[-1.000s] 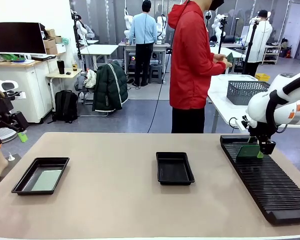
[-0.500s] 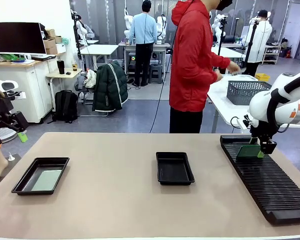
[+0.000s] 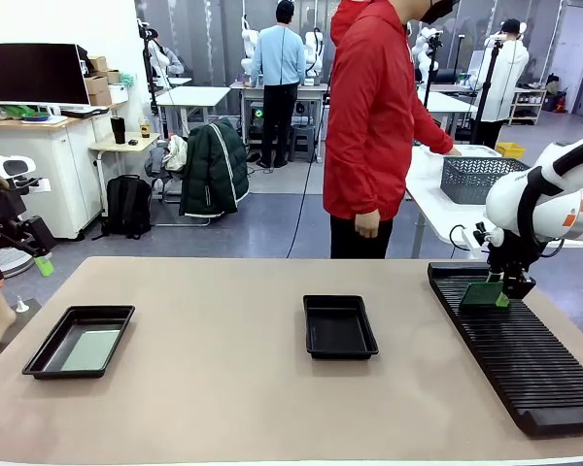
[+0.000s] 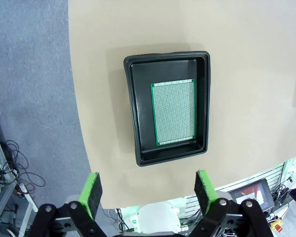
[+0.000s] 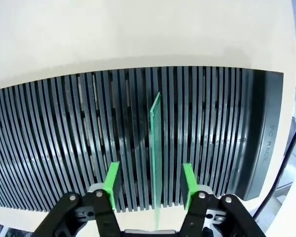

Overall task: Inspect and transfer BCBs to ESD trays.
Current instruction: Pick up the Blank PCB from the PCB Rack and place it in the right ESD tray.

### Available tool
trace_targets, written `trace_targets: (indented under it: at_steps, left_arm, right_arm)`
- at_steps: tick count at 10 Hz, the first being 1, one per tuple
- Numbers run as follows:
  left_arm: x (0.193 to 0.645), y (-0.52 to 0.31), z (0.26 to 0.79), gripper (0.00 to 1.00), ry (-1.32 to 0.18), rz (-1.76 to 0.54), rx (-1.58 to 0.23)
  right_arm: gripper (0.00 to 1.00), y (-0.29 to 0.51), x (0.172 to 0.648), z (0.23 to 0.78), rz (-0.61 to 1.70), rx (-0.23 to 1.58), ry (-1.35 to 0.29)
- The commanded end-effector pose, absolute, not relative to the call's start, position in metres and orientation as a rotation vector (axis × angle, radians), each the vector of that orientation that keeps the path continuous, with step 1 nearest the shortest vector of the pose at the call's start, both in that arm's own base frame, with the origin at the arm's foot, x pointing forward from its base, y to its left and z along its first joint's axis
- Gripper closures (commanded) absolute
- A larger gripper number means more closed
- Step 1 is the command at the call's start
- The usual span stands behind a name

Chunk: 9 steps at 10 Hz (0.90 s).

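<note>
Wide open in the middle, tight on my right.
Bare desk lies free between the left tray, the middle tray and the rack; a person stands just past the far edge. In the rack a board stands on edge between my right gripper's pads, a gap either side.
</note>
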<state>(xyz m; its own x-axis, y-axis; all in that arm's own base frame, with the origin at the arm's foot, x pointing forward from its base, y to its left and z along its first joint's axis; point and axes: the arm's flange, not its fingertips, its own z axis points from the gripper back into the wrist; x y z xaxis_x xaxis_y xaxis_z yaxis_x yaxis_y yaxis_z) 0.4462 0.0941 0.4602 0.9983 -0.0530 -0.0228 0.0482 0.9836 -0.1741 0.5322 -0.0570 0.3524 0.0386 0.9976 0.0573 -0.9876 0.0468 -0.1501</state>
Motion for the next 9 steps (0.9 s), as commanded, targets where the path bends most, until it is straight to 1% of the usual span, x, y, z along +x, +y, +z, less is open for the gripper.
trace_targets:
  at_steps: [1,2,3,4,5,6,7,8,9]
  left_arm:
    - [0.4453,0.0945,0.4583,0.00,0.017,-0.058,-0.181]
    - [0.4453,0.0945,0.4583,0.00,0.017,-0.058,-0.181]
    - [0.4453,0.0945,0.4583,0.00,0.017,-0.058,-0.181]
    - [0.4453,0.0945,0.4583,0.00,0.017,-0.058,-0.181]
    - [0.4453,0.0945,0.4583,0.00,0.017,-0.058,-0.181]
    - [0.4453,0.0945,0.4583,0.00,0.017,-0.058,-0.181]
    - [0.4453,0.0945,0.4583,0.00,0.017,-0.058,-0.181]
    - [0.4453,0.0945,0.4583,0.00,0.017,-0.058,-0.181]
    - [0.4453,0.0945,0.4583,0.00,0.017,-0.058,-0.181]
  right_arm:
    - [0.43,-0.0627,0.5363,0.3554,1.537,-0.052,-0.167]
    - [0.39,-0.0631,0.5367,0.3554,1.536,-0.050,-0.169]
    - [0.49,-0.0636,0.5367,0.3557,1.535,-0.052,-0.169]
    - [0.45,-0.0646,0.5369,0.3556,1.534,-0.048,-0.169]
    - [0.56,-0.0651,0.5373,0.3555,1.530,-0.045,-0.171]
    - [0.52,-0.0649,0.5378,0.3552,1.531,-0.046,-0.173]
    - [0.62,-0.0647,0.5385,0.3552,1.527,-0.047,-0.173]
    - [0.58,-0.0646,0.5387,0.3552,1.530,-0.046,-0.173]
    - [0.71,-0.0644,0.5388,0.3552,1.531,-0.044,-0.177]
